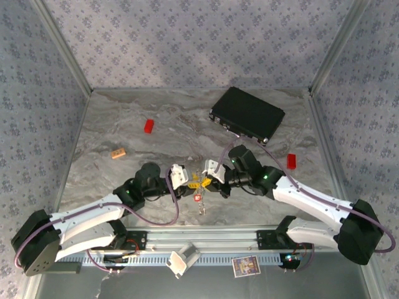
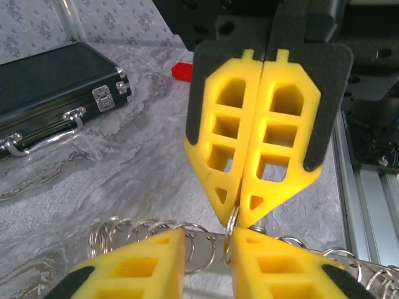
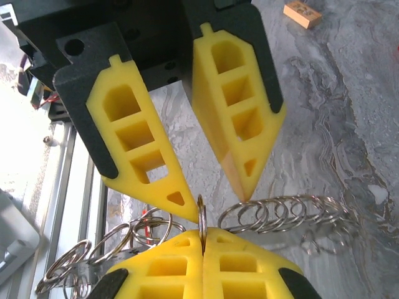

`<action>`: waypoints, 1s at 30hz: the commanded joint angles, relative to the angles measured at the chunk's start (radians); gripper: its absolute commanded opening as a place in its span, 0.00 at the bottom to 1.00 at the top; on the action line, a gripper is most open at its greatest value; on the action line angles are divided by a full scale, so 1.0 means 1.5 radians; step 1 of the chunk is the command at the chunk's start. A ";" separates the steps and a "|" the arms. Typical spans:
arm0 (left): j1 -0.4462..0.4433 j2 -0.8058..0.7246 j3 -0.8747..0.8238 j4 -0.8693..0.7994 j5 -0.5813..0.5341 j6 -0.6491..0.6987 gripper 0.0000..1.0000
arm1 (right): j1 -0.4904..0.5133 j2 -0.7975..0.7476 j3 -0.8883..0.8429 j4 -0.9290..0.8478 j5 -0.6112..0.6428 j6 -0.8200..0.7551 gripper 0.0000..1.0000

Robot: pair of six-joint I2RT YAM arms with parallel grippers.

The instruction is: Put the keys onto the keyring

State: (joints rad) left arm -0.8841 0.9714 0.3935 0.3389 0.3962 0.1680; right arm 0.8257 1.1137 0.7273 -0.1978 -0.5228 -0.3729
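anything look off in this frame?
Nothing spilled or damaged. The keyring looks bunched and twisted: right gripper shut on one ring, left gripper open next to it.

The keyring [image 3: 280, 215] is silvery, the case [image 1: 247, 112] black, the table [image 1: 187, 124] grey-marbled.

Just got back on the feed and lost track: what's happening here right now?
Both arms meet near the front of the table at the keyring, a chain of silvery rings. The right gripper has its jaws shut on one upright ring. The left gripper faces it, jaws apart, tips close to that ring. A small red piece, possibly a key, sits just below them.
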 commanded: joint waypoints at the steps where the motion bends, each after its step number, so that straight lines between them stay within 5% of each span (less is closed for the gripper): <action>1: -0.003 0.004 0.027 -0.053 0.004 0.027 0.24 | 0.008 0.005 0.038 -0.050 0.018 -0.037 0.00; 12: -0.003 0.012 0.036 -0.045 0.038 0.041 0.18 | 0.036 0.032 0.071 -0.062 0.028 -0.056 0.00; 17: -0.003 0.006 0.032 -0.036 0.047 0.042 0.02 | 0.035 0.023 0.065 -0.047 0.024 -0.046 0.00; 22: -0.003 -0.012 0.005 0.013 0.047 0.019 0.00 | -0.007 -0.033 -0.013 0.041 -0.029 0.013 0.23; 30: -0.003 -0.004 -0.038 0.141 0.050 -0.050 0.00 | -0.018 -0.045 -0.058 0.080 -0.053 0.070 0.30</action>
State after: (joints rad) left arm -0.8841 0.9752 0.3435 0.4232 0.4488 0.1341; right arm 0.7982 1.0527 0.6552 -0.1249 -0.5678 -0.3161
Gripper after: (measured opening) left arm 0.051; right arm 0.296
